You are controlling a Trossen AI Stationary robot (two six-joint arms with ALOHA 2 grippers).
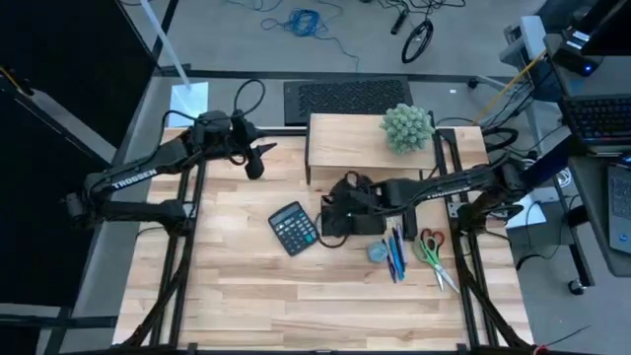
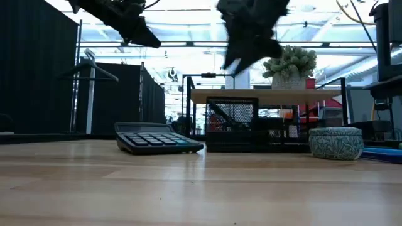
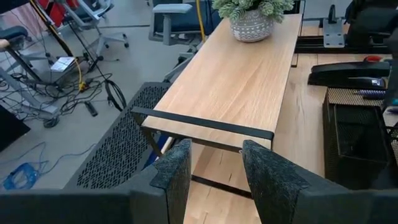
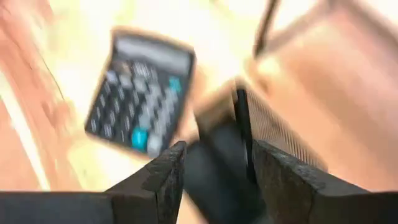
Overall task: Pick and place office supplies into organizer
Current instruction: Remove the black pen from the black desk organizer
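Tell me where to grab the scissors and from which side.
Grip the scissors across the closed blades, coming straight down from above. They lie flat on the table, handles toward the riser, blades pointing away. Close the claw across the narrow blades; the pens lie close on one side, so stay clear of them.

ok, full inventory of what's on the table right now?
Organizer: 1, black mesh, mid-table, under right arm.
Calculator: 1, black, left of organizer.
Pens: a few, blue and dark, right of organizer.
Scissors: 2, one with red handles, one with green, right of pens.
Small round pot: 1, blue-grey, beside pens.
Riser: 1, wood, rear.
Plant ball: 1, green, on riser.
Left gripper: jaws open, raised rear left.
Right gripper: jaws open, over organizer.
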